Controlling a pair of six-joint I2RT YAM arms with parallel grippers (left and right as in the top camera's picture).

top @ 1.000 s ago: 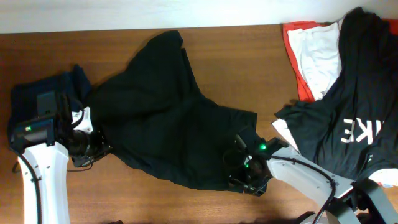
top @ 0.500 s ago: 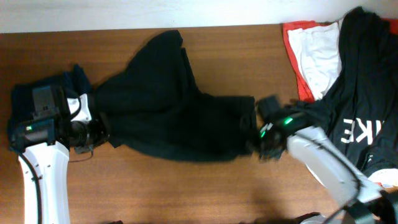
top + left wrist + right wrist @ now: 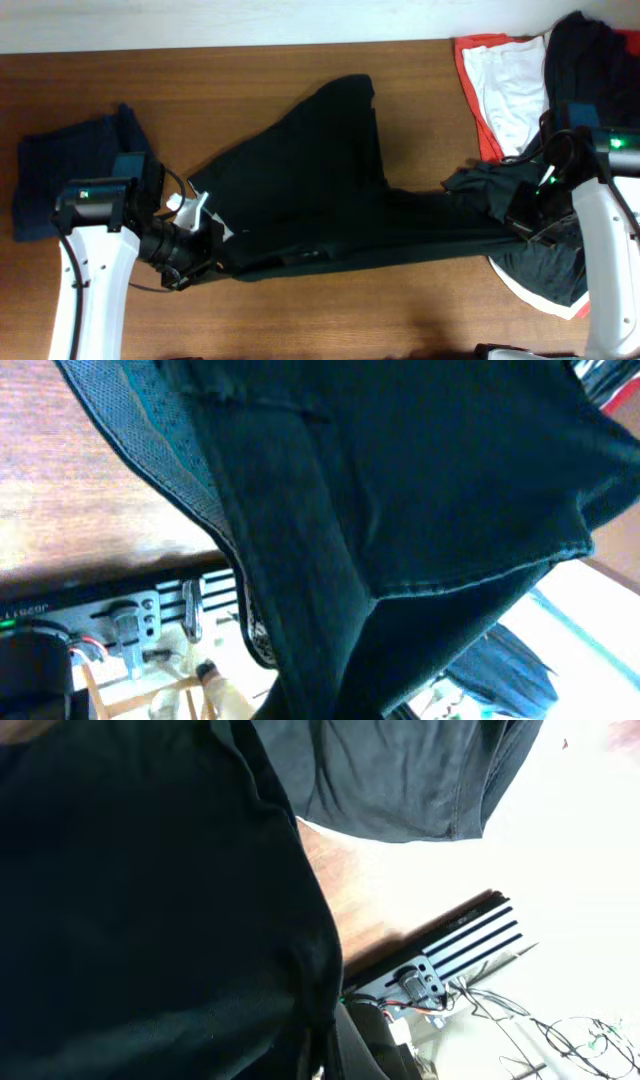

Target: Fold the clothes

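The black shirt [image 3: 330, 190] spans the table [image 3: 300, 320] left to right, its near edge taut between the left gripper [image 3: 213, 253] and the right gripper [image 3: 522, 216], each clamped on one end.

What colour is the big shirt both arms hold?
The shirt is plain black; the overhead view shows it best.
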